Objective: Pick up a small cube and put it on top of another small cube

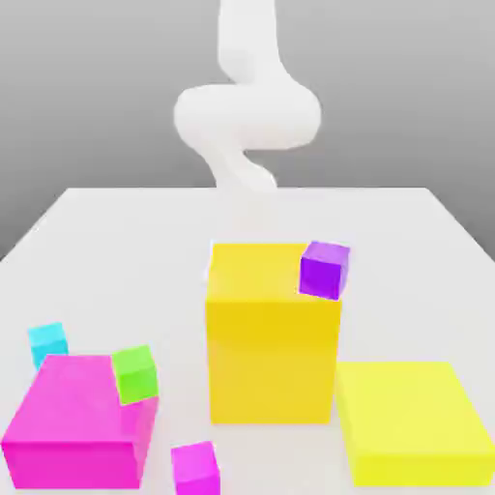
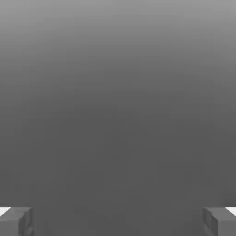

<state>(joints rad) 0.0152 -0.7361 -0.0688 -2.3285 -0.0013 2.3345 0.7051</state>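
Note:
The small cube (image 1: 47,341), plain cyan, rests on the white table (image 1: 116,242) at the exterior view's left, just behind a big magenta block (image 1: 68,425). A small green cube (image 1: 134,374) sits on that block's right edge. In front lies a small magenta cube (image 1: 196,467). A small purple cube (image 1: 324,269) sits on the top edge of a tall yellow block (image 1: 273,338). My white arm (image 1: 247,116) rises behind the table, far from the cubes. In the hand view my gripper (image 2: 118,222) is open, its grey fingertips (image 2: 16,221) wide apart with nothing between them.
A low, flat yellow block (image 1: 411,421) lies at the front on the exterior view's right. The tall yellow block stands mid-table between the arm and the front cubes. The table's back half is bare white surface.

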